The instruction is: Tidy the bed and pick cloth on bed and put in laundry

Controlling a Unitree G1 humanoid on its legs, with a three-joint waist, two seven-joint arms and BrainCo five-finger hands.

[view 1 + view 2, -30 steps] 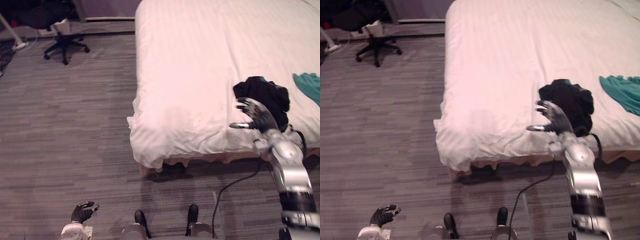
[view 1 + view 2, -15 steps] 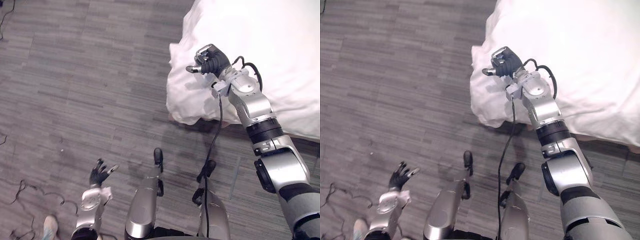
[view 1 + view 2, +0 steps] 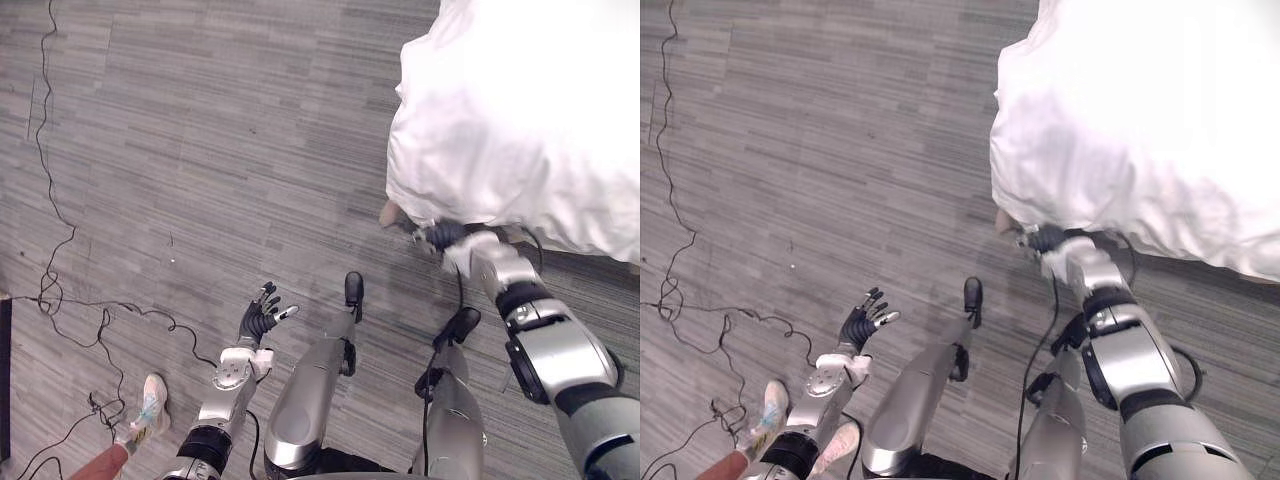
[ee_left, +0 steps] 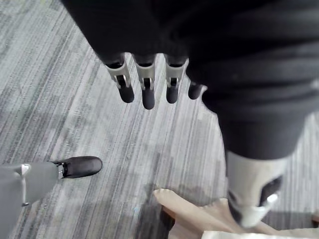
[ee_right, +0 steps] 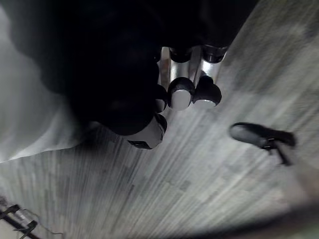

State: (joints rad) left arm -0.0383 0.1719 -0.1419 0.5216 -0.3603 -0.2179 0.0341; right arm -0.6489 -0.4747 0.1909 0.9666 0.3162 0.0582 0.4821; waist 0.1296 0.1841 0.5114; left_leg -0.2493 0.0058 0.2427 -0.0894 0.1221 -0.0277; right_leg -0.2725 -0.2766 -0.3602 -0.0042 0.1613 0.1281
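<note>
The bed's white duvet (image 3: 520, 130) fills the upper right, and its corner hangs down toward the grey floor. My right hand (image 3: 440, 236) sits low at that corner, just under the duvet's hanging edge. Its fingers (image 5: 180, 92) are curled into a fist in the right wrist view, with white sheet beside them, and I see nothing held in them. My left hand (image 3: 260, 320) hovers over the floor at the lower left, far from the bed. It is open, with its fingers (image 4: 144, 84) straight and spread.
A person's light shoe (image 3: 148, 405) stands on the floor at the lower left, close to my left arm. Thin black cables (image 3: 60, 290) trail across the floor along the left side. A bit of the bed's pale cloth skirt shows under the corner.
The camera has swung down and left, so the bed now sits at the upper right. My right hand has dropped from the top of the bed's corner to its lower edge. The left hand is higher.
</note>
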